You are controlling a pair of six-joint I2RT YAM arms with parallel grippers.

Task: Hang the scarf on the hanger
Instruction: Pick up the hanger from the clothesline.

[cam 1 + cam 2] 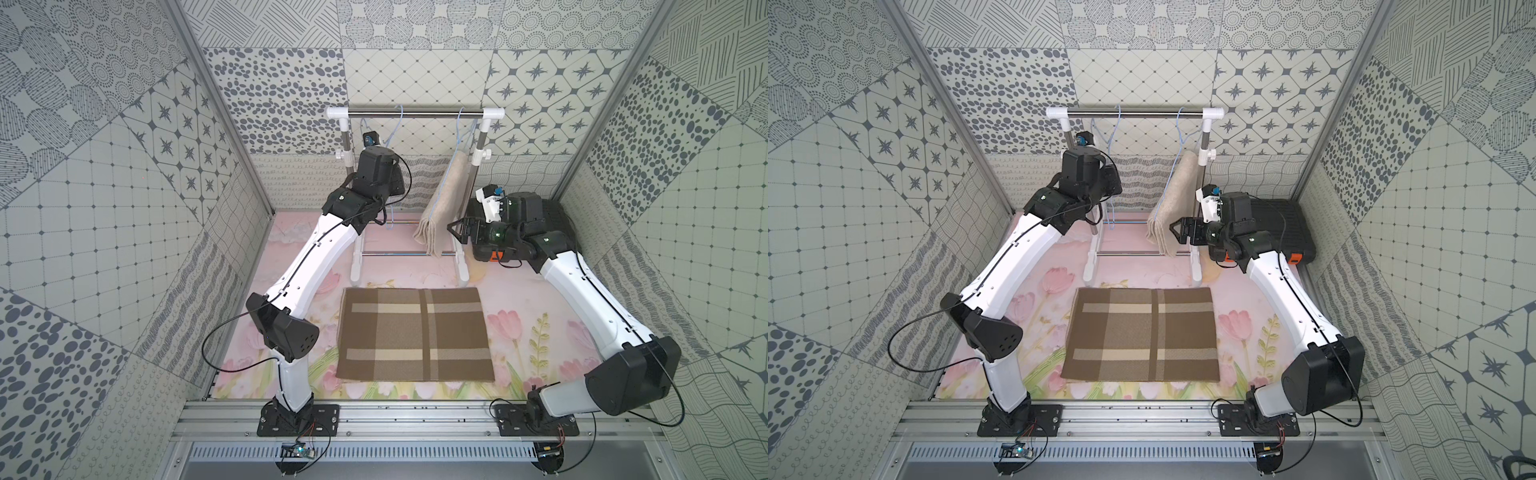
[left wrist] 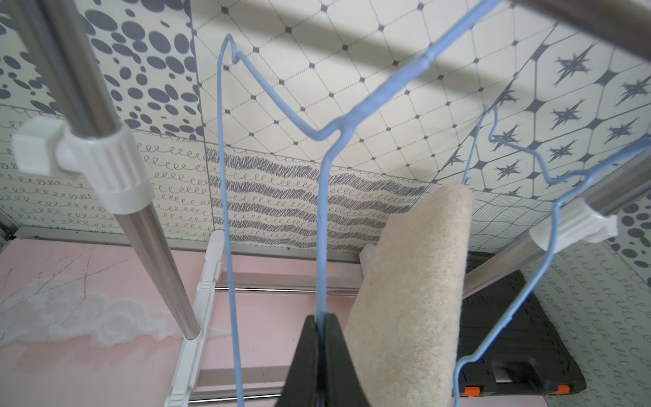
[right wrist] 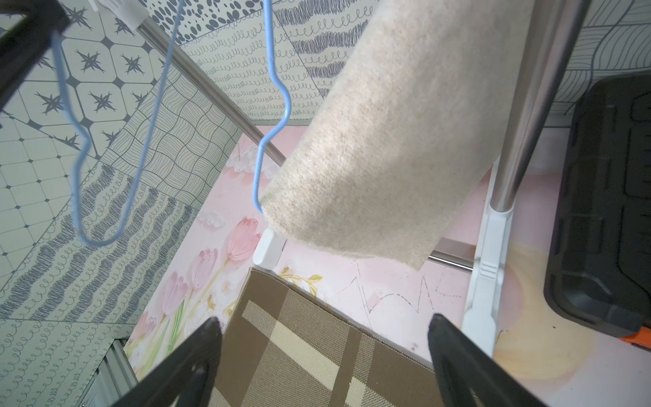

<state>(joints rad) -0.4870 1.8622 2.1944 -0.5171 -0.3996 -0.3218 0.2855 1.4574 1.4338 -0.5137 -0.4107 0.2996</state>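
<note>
The scarf [image 1: 444,203], beige and folded, is draped over a blue wire hanger [image 3: 270,53] at the right end of the rack [image 1: 415,113], which stands along the far edge of the worktop [image 1: 540,299]. Its two layers hang down toward the rack's lower bars. The hanger's bottom wire is buried under the cloth, and in the right wrist view the top of the scarf [image 3: 387,141] is cut off.

An empty hanger [image 2: 321,229] of the same blue wire hangs nearer the rack's left post. The left gripper [image 2: 318,320] has its jaws pressed together on this wire, which runs straight up from between them. In both top views that grip is hidden beneath the arm's black wrist.

The right gripper [image 3: 326,319] sits just beside the scarf's lower end, jaws spread wide with nothing between them; only the tips show in its wrist view.

A brown plaid mat [image 1: 415,332] lies flat mid-worktop toward the front edge. A black case [image 1: 1287,224] sits in the far right corner, largely covered by the right arm.
</note>
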